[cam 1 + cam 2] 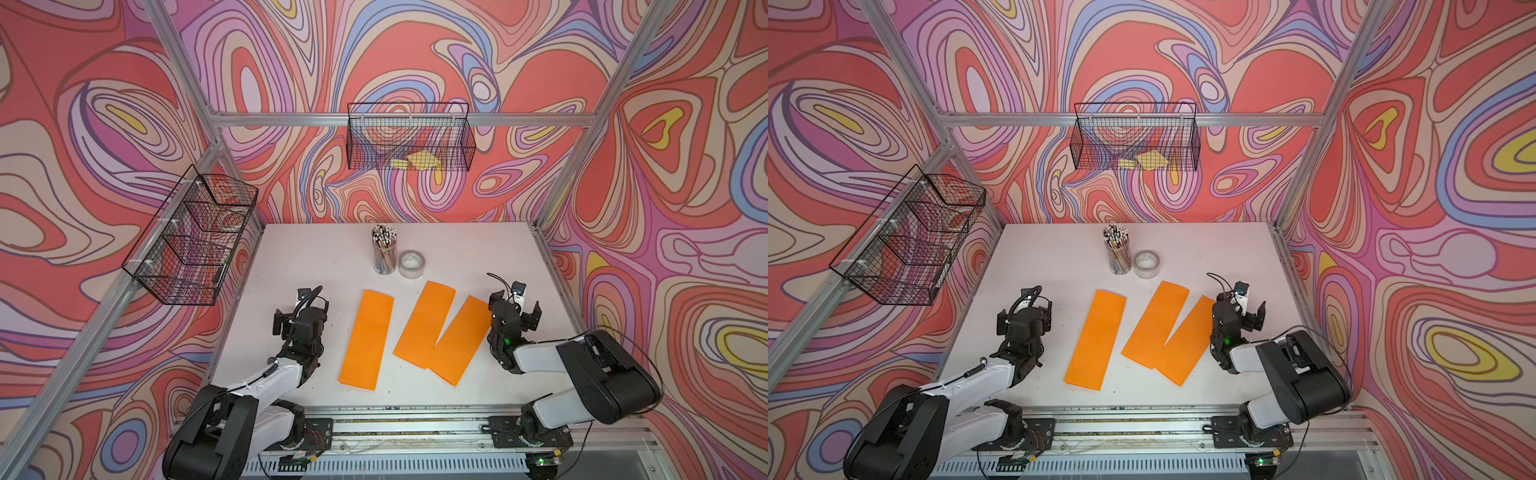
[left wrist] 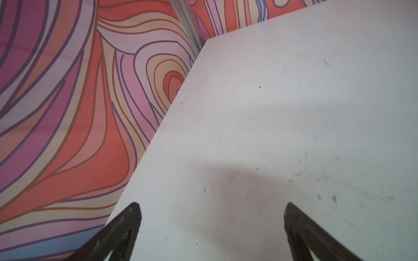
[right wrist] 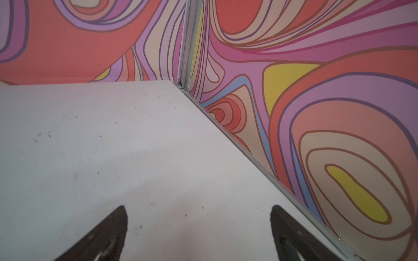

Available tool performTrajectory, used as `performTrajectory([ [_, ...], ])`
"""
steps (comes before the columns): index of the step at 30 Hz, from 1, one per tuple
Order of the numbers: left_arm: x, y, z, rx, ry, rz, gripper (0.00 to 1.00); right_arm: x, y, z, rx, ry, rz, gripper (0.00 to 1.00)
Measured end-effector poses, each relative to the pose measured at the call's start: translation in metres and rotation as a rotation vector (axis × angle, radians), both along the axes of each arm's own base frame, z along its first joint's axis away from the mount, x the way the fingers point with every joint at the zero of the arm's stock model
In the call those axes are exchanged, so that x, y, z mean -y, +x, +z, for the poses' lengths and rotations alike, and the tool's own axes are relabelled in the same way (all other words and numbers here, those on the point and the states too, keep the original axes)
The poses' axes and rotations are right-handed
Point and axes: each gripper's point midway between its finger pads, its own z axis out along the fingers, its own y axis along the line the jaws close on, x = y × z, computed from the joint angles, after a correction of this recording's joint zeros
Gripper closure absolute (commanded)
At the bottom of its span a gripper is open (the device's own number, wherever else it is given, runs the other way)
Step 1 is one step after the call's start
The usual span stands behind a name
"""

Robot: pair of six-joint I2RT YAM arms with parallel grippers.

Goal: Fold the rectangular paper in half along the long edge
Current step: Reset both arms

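Top views: orange rectangular paper sheet point(image 1: 365, 338) lies flat on white table point(image 1: 316, 257), mid-table between the arms; two like sheets point(image 1: 424, 324) overlap just beside it. Left gripper point(image 2: 211, 208): jaws spread wide, nothing held. Right gripper point(image 3: 198, 208): same, above bare tabletop.

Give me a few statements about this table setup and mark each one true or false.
1. Three orange paper strips lie on the white table. True.
2. The left gripper holds a strip. False: it is open and empty.
3. The tape roll stands beside the pencil cup. True.
4. The middle and right strips lie apart. False: they meet along an edge.
5. The back wire basket is empty. False: yellow notes lie in it.
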Motion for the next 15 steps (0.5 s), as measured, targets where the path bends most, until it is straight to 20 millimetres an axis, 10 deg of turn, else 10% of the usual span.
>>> performTrajectory([
  [6,-0.021,0.007,0.002,0.102,-0.052,0.039,0.01,0.014,0.015,0.0,0.11,0.058,0.052,0.02],
  [15,-0.007,0.038,0.016,0.131,-0.093,-0.064,0.01,-0.024,0.06,0.016,0.118,0.077,0.325,0.02],
])
